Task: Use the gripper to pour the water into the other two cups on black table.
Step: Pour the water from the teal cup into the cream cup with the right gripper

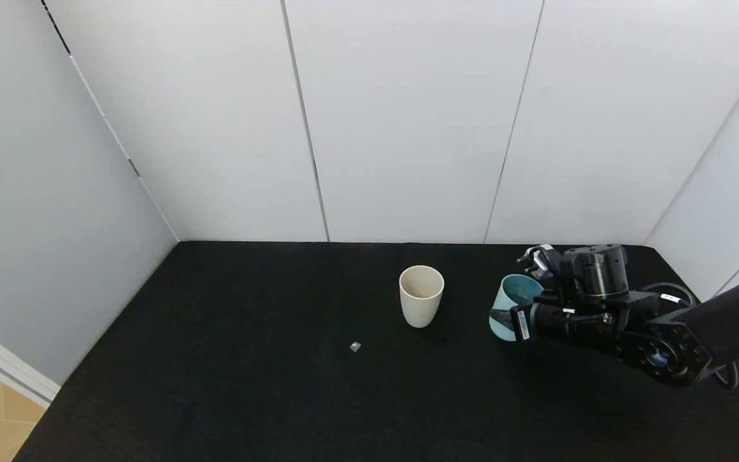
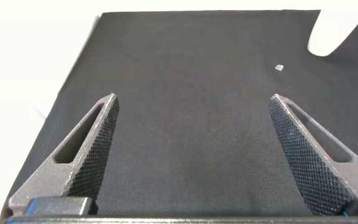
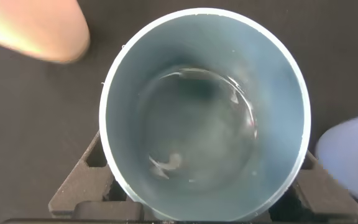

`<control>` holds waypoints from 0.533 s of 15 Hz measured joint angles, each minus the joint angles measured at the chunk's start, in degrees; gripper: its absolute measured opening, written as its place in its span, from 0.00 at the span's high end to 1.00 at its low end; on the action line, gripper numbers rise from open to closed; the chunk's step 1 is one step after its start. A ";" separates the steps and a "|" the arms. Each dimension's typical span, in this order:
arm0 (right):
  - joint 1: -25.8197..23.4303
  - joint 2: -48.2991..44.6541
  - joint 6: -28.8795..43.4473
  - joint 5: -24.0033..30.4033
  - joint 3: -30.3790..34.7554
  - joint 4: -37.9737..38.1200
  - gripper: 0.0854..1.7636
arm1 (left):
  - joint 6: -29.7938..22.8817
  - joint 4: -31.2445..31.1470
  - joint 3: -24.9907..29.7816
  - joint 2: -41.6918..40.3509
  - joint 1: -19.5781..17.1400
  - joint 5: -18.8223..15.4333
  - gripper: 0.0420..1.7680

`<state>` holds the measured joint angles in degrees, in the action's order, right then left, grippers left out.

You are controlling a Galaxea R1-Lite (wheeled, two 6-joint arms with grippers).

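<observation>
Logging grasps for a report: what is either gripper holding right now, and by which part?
The right gripper holds the teal cup by its side wall, fingers on opposite sides. The left gripper is open, holding nothing.

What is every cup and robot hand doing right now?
Teal cup: held, tilted, water still inside.
Beige cup: upright on the table, not held.
Blue cup: beside the teal cup, only its edge shows.
Right gripper: jaws shut on the teal cup.
Left gripper: jaws open, holding nothing.
</observation>
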<state>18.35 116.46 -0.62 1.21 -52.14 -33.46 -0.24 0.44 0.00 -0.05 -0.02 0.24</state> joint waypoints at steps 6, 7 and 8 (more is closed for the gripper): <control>0.91 -2.54 -0.12 -3.46 -4.83 7.34 0.33 | 0.00 0.00 0.00 0.00 -0.02 0.00 0.03; 0.98 -3.01 -0.23 -3.93 -5.99 9.33 0.33 | 0.00 0.00 0.00 0.00 -0.02 -0.02 0.03; 0.98 -3.52 -0.41 -4.47 -7.29 11.28 0.33 | 0.02 0.00 0.00 0.00 -0.02 0.00 0.03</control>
<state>19.32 112.93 -1.04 -3.27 -59.43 -22.19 -0.22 0.44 0.00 -0.05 -0.05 0.24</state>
